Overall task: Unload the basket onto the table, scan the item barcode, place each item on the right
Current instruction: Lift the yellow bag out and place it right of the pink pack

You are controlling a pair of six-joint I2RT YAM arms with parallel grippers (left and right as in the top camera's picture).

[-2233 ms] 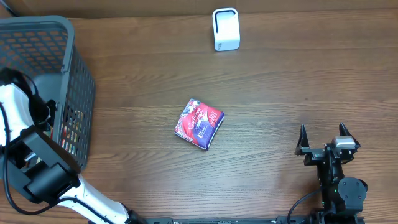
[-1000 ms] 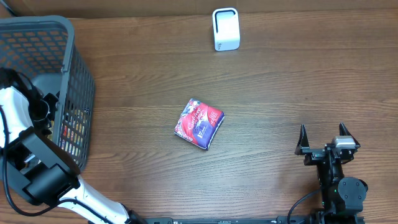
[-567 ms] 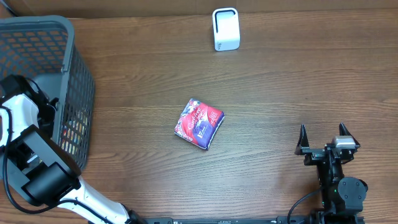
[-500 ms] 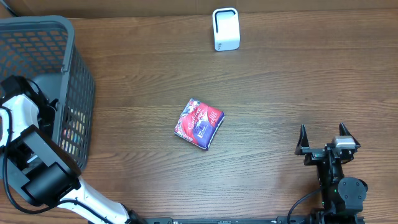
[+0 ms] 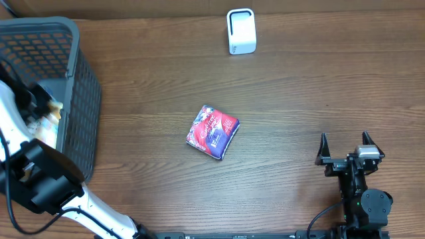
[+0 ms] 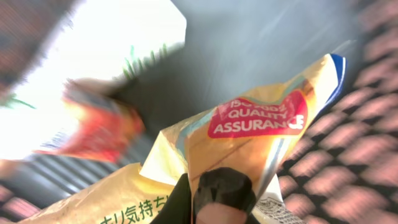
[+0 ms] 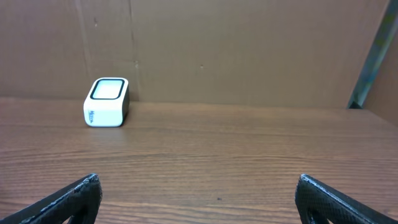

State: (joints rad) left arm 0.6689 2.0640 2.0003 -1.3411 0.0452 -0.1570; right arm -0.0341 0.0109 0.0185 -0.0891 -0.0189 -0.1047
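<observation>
In the left wrist view my left gripper (image 6: 216,196) is shut on the lower edge of a yellow snack packet (image 6: 261,134) with a red "QUALITY ASSURANCE" label. Seen from overhead, the packet (image 5: 49,113) shows as a pale yellow patch inside the grey basket (image 5: 83,86), beside my white left arm (image 5: 12,113). The white scanner (image 5: 241,31) stands at the table's far edge, also in the right wrist view (image 7: 106,102). My right gripper (image 5: 346,149) rests open at the front right, its fingers wide apart over bare wood (image 7: 199,200).
A red and purple packet (image 5: 212,132) lies on the wood at the table's middle. More packets (image 6: 93,134) lie blurred on the basket floor. The basket's mesh walls surround my left gripper. A brown cardboard wall (image 7: 236,50) stands behind the scanner.
My left gripper closed on the yellow packet inside the basket, and the arm shifted toward the far side, bringing the packet into the overhead view. The right arm stayed still.
</observation>
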